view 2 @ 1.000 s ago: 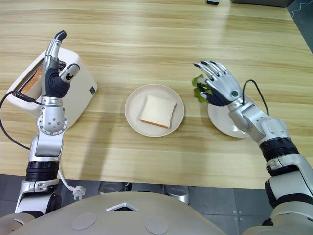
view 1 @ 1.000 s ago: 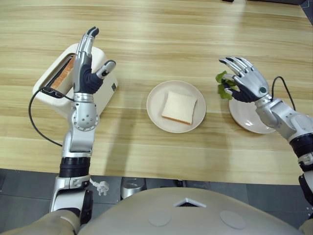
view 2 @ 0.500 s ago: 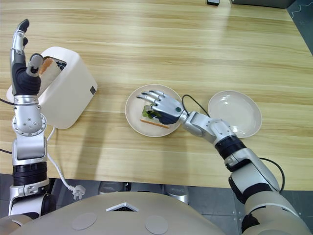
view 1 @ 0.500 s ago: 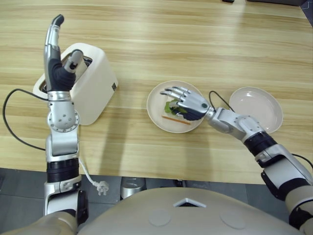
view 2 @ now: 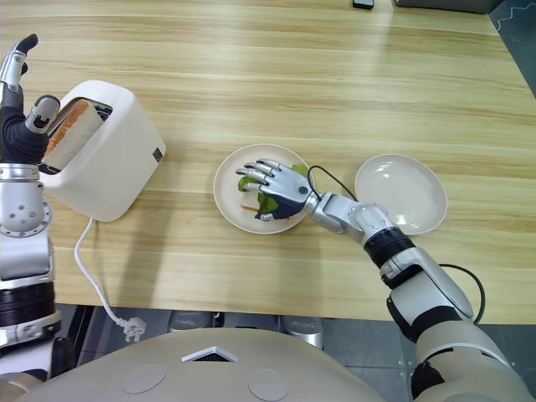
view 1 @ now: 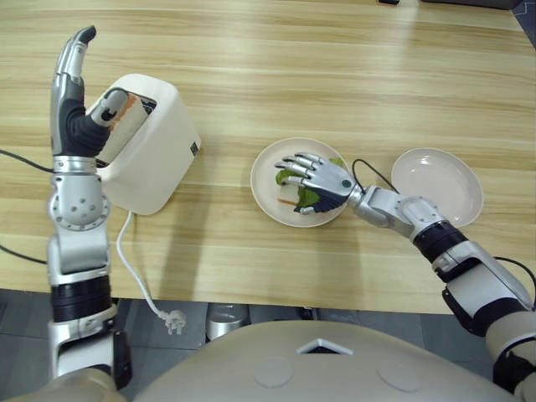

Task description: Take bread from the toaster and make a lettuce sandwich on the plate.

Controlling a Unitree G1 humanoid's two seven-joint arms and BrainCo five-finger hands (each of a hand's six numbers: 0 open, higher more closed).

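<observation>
A white toaster (view 1: 155, 142) stands at the left of the wooden table, with a bread slice (view 1: 120, 124) sticking up out of its slot and leaning left. My left hand (view 1: 75, 126) is raised open at the toaster's left side, clear of the slice. On the cream plate (view 1: 265, 194) in the middle lies another bread slice (view 2: 249, 205), mostly hidden. My right hand (view 1: 327, 177) rests palm down over it, open on green lettuce (view 1: 281, 177) that lies on the bread.
A second, empty plate (view 1: 437, 186) sits to the right of the sandwich plate. The toaster's cable runs down to a loose plug (view 1: 172, 321) hanging past the table's front edge. Bare wood stretches across the back of the table.
My right hand carried the lettuce from the right plate to the bread on the middle plate. My left hand moved left off the toaster top, and the slice now sticks out of the slot.
</observation>
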